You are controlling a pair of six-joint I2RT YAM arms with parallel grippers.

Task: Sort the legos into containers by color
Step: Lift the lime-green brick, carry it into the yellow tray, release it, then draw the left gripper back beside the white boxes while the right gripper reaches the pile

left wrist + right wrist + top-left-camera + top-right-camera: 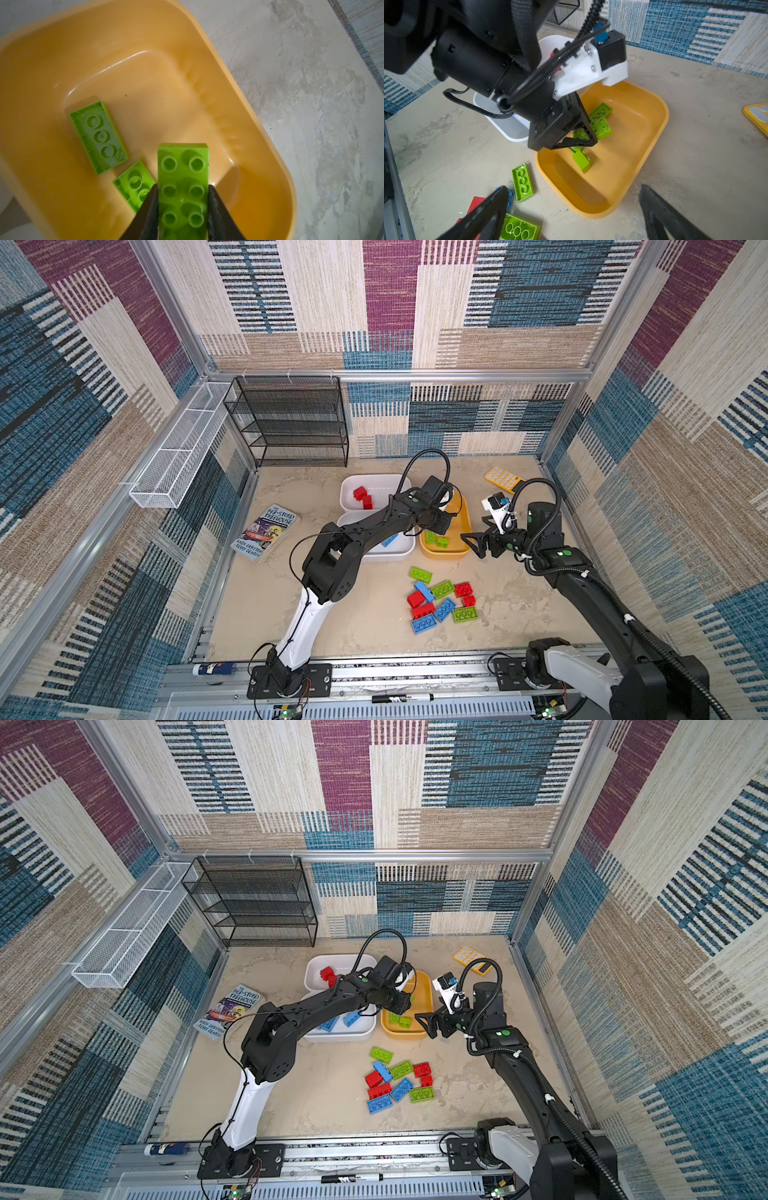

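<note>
Yellow tub (104, 37): shallow, rounded, orange-yellow. It stands just right of the two white tubs.
Held green brick (182, 166): lime, with two rows of studs. My left pincer (182, 186) pinches its long sides, and it hangs over the yellow tub's inside.
Green bricks (98, 137): at least two more lie close together on the yellow tub's floor.
Far white tub (347, 497): holds a small cluster of red bricks (362, 497).
Near white tub (399, 553): set against the far one, holds two blue bricks (351, 1018).
Loose pile (442, 599): about ten bricks on the table in front of the tubs. They are green, blue and red, jumbled, many touching.
</note>
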